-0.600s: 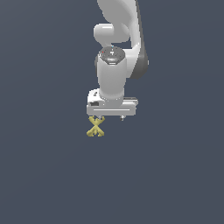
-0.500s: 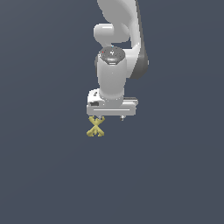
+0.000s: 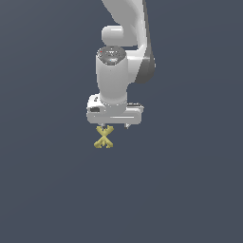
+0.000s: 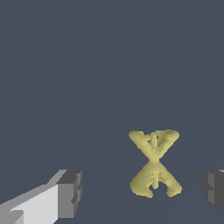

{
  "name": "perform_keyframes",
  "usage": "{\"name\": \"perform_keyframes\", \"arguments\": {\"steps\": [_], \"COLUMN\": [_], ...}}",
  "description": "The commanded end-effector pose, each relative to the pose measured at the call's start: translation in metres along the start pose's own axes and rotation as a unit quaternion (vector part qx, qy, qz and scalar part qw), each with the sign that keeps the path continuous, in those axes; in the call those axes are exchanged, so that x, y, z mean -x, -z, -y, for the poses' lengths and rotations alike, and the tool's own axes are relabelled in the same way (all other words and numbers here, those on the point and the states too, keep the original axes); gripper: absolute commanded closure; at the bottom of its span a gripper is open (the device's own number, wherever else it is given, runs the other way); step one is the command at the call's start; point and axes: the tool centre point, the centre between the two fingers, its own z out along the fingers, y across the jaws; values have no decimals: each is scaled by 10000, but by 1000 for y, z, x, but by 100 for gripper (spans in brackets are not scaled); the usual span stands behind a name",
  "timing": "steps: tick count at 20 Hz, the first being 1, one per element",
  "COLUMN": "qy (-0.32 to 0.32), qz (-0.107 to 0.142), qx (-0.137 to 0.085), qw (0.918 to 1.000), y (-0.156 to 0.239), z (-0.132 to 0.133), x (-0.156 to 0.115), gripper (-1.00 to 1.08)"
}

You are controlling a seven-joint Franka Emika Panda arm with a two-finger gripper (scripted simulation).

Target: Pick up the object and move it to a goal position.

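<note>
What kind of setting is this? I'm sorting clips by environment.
Most likely a bare simulated test scene, not a real room: a flat, featureless dark grey ground, a smooth white arm with its gripper open, and one yellow X-shaped object.

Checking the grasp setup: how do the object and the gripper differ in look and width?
The object is dull yellow, X-shaped with knobby limbs; the gripper is white and blocky with dark pads. The object is much narrower than the gripper's bar. The open fingers stand clear of the object.
</note>
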Motion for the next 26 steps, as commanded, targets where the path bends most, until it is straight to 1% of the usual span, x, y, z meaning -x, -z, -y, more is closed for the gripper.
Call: {"name": "perform_keyframes", "arguments": {"steps": [1,8,19,26], "qy": [5,36,136,160], "qz": [0,19,81,96], "qx": [-2,-15,-55,-63], "qw": [10000,10000,9999,9998], "y": [0,-20,-89,-106], "z": [0,-12,-55,-66], "x": [0,7,39,50], "gripper": [-92,-92,-92,-92]}}
